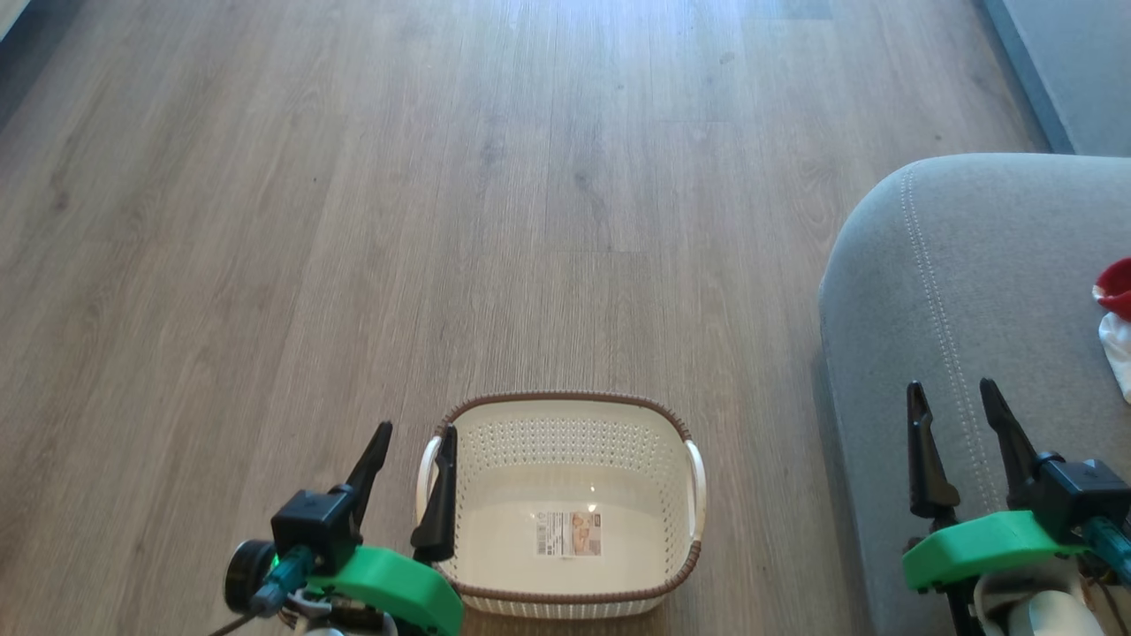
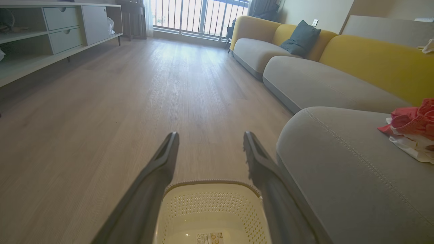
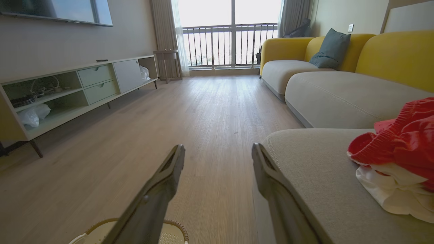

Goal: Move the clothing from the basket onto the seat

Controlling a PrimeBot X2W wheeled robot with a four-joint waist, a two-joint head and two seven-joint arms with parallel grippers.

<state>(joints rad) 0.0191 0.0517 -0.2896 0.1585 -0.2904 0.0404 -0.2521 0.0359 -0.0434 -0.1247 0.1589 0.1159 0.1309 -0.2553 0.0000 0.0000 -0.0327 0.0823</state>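
**Basket empty, clothes on seat, both grippers open and idle**

The basket (image 1: 565, 442) sits on the wood floor (image 1: 442, 221) at 6 o'clock in the head view. Nothing is inside it, just the paper label (image 1: 569, 533) on its bottom. The clothing (image 1: 1117, 291), a red piece over white ones, lies bunched on the grey seat (image 1: 963, 291) at 3 o'clock, partly cut by the frame edge. The right wrist view shows the pile resting back from the seat's rounded, stitched edge. From this, the task looks not yet done.

The left gripper (image 1: 416, 430) is at 7 o'clock, fingers spread, holding nothing. Its inner finger overlaps the basket's left side in the head view; whether it is touching or just above, cannot tell. The right gripper (image 1: 951, 386) is at 4 o'clock, fingers spread and empty, over the seat's near part, near the pile but apart from it.

Risks:
- If the right arm swings toward 3 o'clock, a fingertip could hook the loose fabric and drag it toward the seat edge or off it. Soft cloth snags easily.
- If the left arm drops or sweeps toward 5 o'clock, it could knock the basket. It looks like light plastic and would likely slide or tip.
- The pile's far side is out of frame, so a garment hanging there can't be checked.
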